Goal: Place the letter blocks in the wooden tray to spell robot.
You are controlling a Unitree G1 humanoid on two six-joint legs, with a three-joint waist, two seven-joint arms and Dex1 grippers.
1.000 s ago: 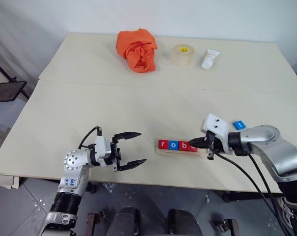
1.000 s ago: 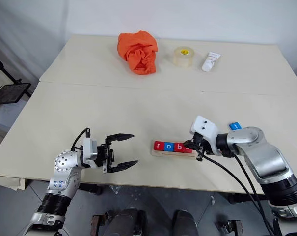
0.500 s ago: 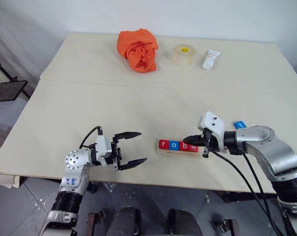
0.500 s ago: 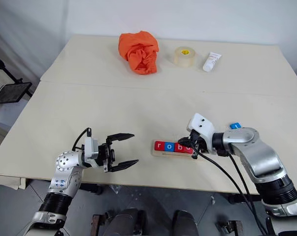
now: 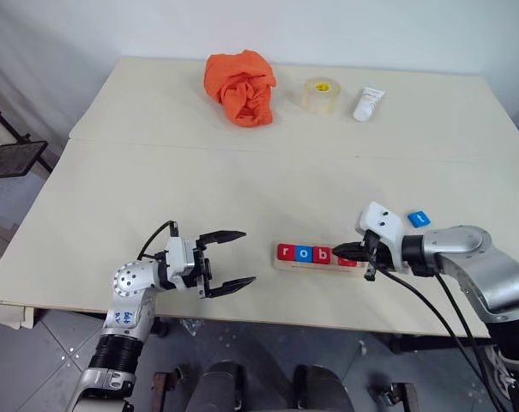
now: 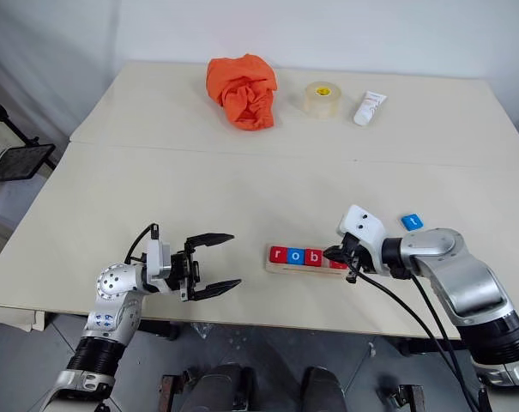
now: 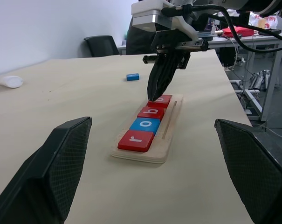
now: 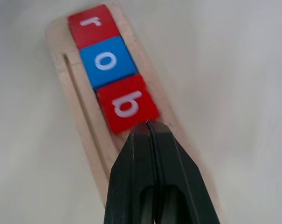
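The wooden tray point(image 5: 318, 265) lies near the table's front edge. It holds a red "r" block point(image 5: 285, 252), a blue "o" block point(image 5: 303, 253) and a red "b" block point(image 5: 322, 255) in a row. In the left wrist view a fourth red block point(image 7: 162, 99) follows them, its letter hidden. My right gripper point(image 5: 339, 251) is shut, with its tip down on that fourth block. A blue "t" block point(image 5: 419, 219) lies loose on the table, to the right of the tray and farther back. My left gripper point(image 5: 246, 257) hangs open and empty to the left of the tray.
An orange cloth point(image 5: 239, 86), a roll of tape point(image 5: 321, 94) and a white tube point(image 5: 367, 103) sit along the far side of the table. The table's front edge point(image 5: 268, 316) runs just below the tray.
My right gripper reached left over the tray half a second ago, then drew back to the right and slightly down. The left gripper has stayed still.
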